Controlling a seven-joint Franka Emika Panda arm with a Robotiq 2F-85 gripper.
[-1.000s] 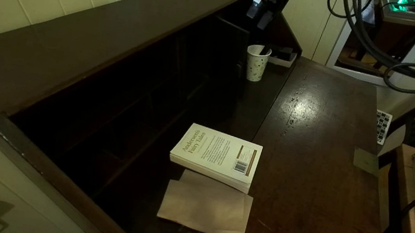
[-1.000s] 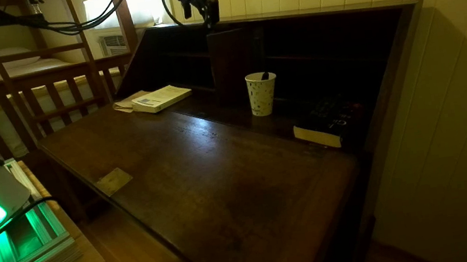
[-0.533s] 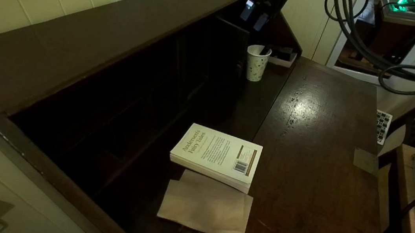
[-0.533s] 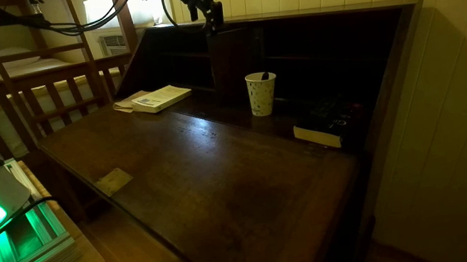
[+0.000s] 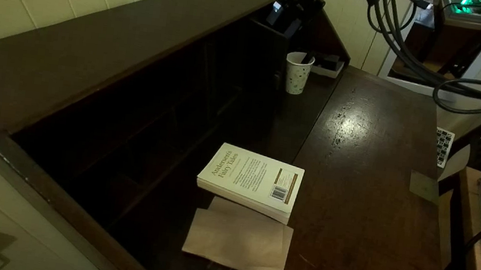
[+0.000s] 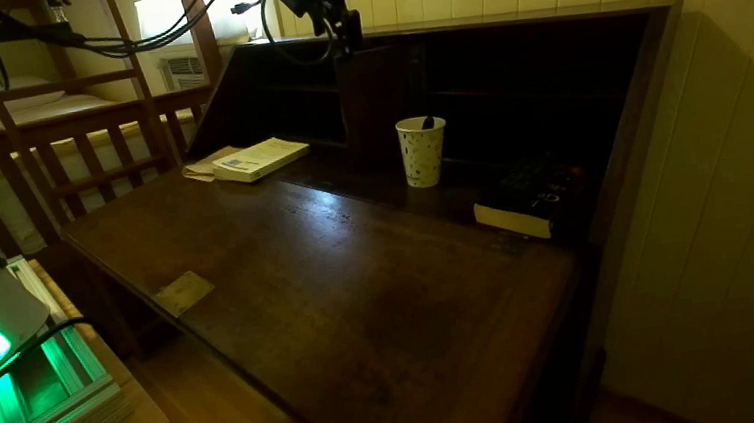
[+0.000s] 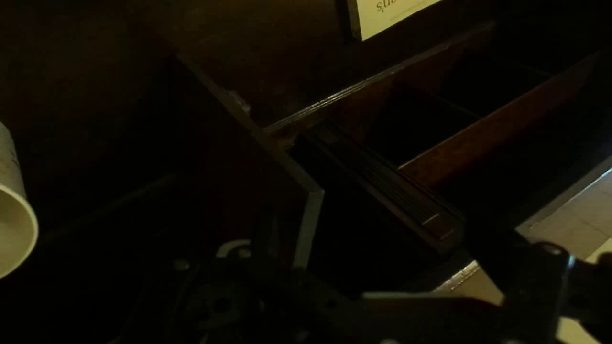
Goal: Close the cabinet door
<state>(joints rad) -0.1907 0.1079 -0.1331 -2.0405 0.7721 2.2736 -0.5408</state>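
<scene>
The cabinet door (image 5: 264, 57), a dark brown panel, stands open and sticks out from the long dark cabinet (image 5: 143, 27). It also shows in an exterior view (image 6: 373, 99) and in the wrist view, left of the middle (image 7: 229, 177). My gripper (image 5: 283, 23) is at the door's top edge in both exterior views (image 6: 341, 40). In the wrist view the gripper (image 7: 377, 243) has its fingers wide apart with nothing held. One finger overlaps the door's panel; the other is far to the right. Darkness hides whether a finger touches the door.
A patterned paper cup (image 5: 297, 74) stands close beside the door. A white book (image 5: 253, 178) and brown paper (image 5: 239, 240) lie on the desk. A dark book (image 6: 528, 195) lies farther along the shelf. Cables (image 5: 415, 55) hang from the arm.
My gripper has moved left and slightly down in an exterior view, coming over the door's top edge. The cabinet door and the cup have not visibly moved.
</scene>
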